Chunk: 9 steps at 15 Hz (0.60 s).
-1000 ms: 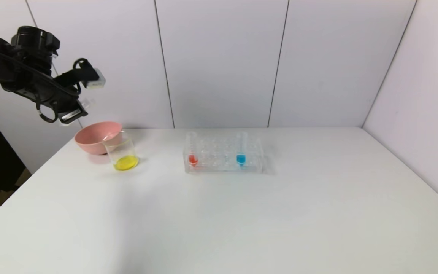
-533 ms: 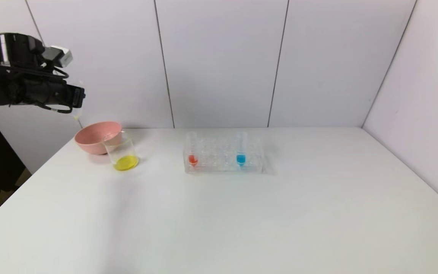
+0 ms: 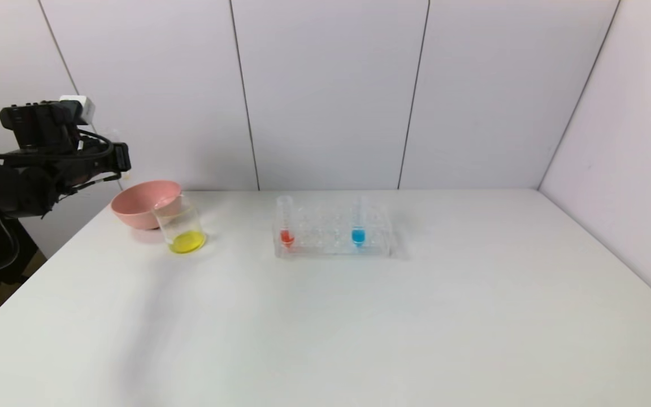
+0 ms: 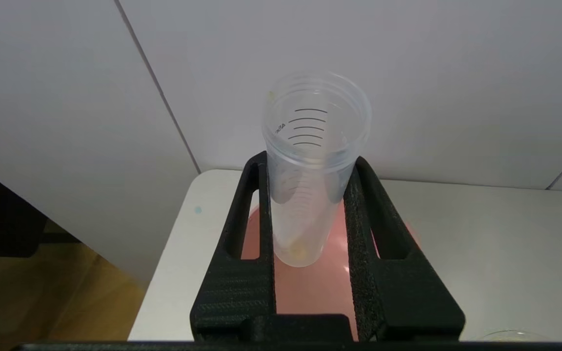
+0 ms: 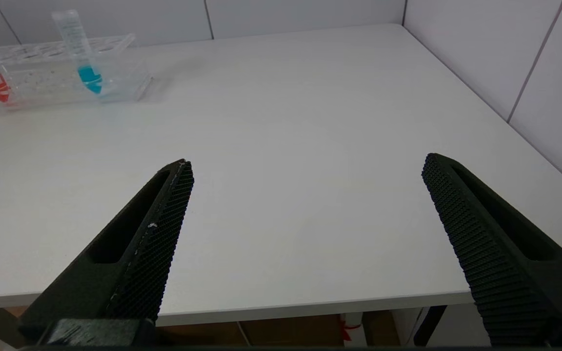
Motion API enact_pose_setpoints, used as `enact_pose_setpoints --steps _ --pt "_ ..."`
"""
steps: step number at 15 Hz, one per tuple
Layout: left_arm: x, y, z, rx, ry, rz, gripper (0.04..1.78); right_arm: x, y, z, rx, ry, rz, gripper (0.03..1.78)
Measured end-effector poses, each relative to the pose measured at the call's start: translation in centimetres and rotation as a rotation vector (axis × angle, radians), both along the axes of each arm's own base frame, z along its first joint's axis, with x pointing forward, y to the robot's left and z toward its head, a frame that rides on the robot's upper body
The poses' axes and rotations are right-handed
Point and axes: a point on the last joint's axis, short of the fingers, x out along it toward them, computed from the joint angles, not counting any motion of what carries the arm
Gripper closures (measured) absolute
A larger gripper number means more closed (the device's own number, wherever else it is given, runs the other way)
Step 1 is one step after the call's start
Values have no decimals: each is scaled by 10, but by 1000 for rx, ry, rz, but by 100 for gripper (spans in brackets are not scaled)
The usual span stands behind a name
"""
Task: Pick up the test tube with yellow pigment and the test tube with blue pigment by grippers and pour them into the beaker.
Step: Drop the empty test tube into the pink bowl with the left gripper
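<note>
Yellow liquid now sits in the beaker point(image 3: 185, 229) near the table's far-left corner, and the left gripper point(image 4: 310, 214) has swung upright, clamping the seemingly drained test tube with yellow pigment point(image 4: 310, 165) above the pink bowl point(image 3: 142, 202). The test tube with blue pigment point(image 3: 358, 223) waits racked mid-table; the right gripper point(image 5: 305, 195) hangs open off the near edge.

Over the last second the black left gripper point(image 3: 115, 161) swings out of its tipped pouring pose above the round pink bowl point(image 3: 143, 202) and levels off, its small white-grey box point(image 3: 78, 105) moving from the right of the wrist to the top. The whole arm also draws back toward the table's left edge, so the gripper now sits just left of the bowl. The slim clear test tube with only a yellow trace at its tip point(image 4: 310, 161), clamped between the black fingers point(image 4: 242, 263), now stands mouth-up over the bowl instead of tilted.
</note>
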Motion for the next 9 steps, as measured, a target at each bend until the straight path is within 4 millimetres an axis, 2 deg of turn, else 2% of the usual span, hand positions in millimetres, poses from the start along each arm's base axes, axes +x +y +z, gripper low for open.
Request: enact_pose_setpoints --steps 9 --pt "11 -4 -35 -92 29 -21 138 0 0 0 0 0 0 10"
